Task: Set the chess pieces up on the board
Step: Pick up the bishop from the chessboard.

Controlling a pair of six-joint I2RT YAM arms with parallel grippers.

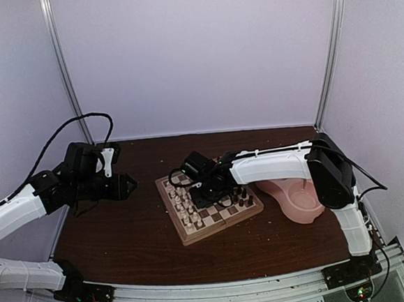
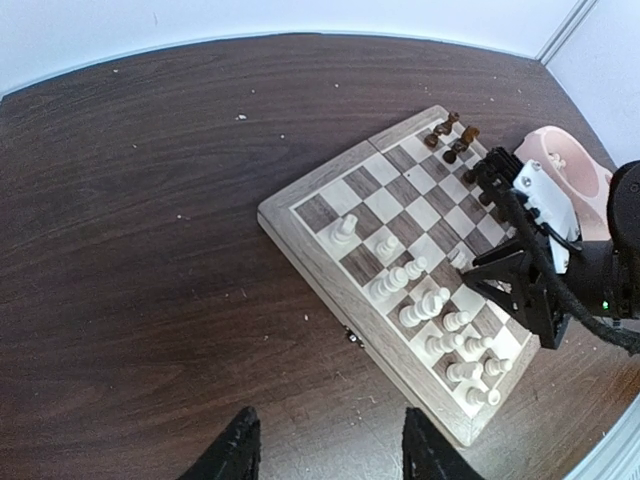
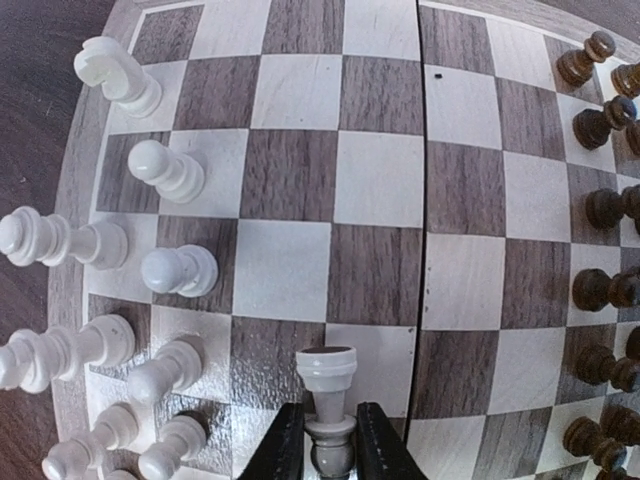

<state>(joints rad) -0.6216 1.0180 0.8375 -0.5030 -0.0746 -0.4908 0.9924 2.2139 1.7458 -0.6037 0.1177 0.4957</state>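
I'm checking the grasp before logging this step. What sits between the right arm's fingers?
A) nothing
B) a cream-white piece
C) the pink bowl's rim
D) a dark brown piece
B: in the right wrist view, the right gripper has its fingers pressed on both sides of a cream-white piece, over the board.

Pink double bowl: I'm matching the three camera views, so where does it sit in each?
Top external: the pink double bowl lies right of the board, partly under the right arm.
Left wrist: upper right, beyond the board's dark-piece edge, partly behind the right arm.
Right wrist: not in it.
Shared landmark: the dark pieces lining the board edge nearest the bowl.
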